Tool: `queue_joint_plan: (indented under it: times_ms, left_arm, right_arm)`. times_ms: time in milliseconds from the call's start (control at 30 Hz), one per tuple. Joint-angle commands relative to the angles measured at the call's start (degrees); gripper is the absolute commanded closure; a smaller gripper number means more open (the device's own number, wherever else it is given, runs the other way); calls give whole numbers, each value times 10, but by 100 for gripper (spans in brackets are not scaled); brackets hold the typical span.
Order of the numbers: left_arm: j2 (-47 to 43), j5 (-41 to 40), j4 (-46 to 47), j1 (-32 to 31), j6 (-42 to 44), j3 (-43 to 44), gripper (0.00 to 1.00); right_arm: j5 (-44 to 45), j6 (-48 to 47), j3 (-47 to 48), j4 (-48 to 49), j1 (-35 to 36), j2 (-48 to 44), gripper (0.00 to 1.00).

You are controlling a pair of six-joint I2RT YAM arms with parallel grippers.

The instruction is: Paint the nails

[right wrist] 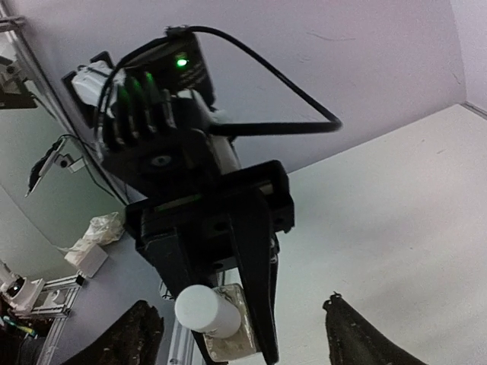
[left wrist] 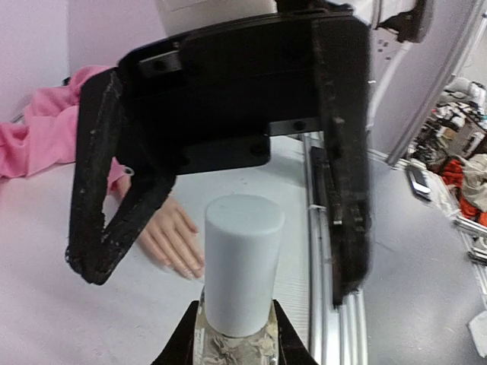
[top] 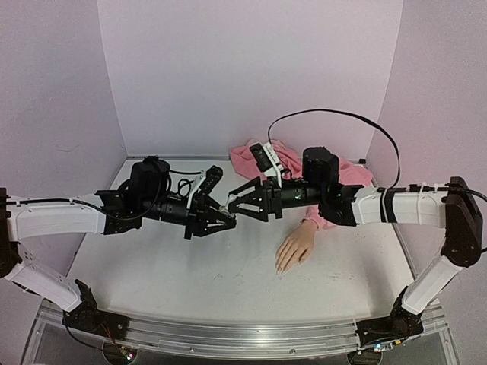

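My left gripper [top: 227, 219] [left wrist: 236, 313] is shut on the body of a tiny clear bottle [left wrist: 234, 348], whose white cap [left wrist: 242, 266] [right wrist: 205, 310] points at my right gripper [top: 240, 205] [right wrist: 240, 323]. That gripper faces it with its jaws open, one finger on each side of the cap and neither touching it. The beige mannequin hand [top: 295, 247] [left wrist: 161, 234] lies palm down on the table beyond, with a pink sleeve [top: 304, 163] [left wrist: 42, 129]. Its pale nails [top: 281, 268] [left wrist: 187, 271] are free of both grippers.
Pale purple walls close the white table [top: 190, 274] on three sides. A black cable [top: 342, 114] arcs over the right arm. An aluminium rail [top: 228, 331] [left wrist: 323, 304] runs along the near edge.
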Motion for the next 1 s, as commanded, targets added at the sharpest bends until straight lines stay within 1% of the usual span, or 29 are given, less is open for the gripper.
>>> queue_joint_plan:
  times_ms: [0,67,167,300,533,867,967]
  left_arm:
    - [10,150,24,1,-37,50,100]
    - [14,156,24,1,-42,50,100]
    - [17,158,24,1,-47,51,100]
    - [20,164,24,1,-50,54,100]
    - [25,160,24,1,-49,57,100]
    - [34,161,24,1,-46,66,100]
    - [34,160,24,1,-45,67,100]
  right_arm:
    - [-75,26,-6,100,1,-36,37]
    - [-83,42,-10,125,0,-37,42]
    - [-84,53,-8,133,0,-35,54]
    - [-93,62,-9,146,0,-35,60]
    - [-115,70,-8,161,2,-22,66]
    - [-131,70,-2,161,2,-8,67]
    - [-132,69,-1,162,2,-6,74]
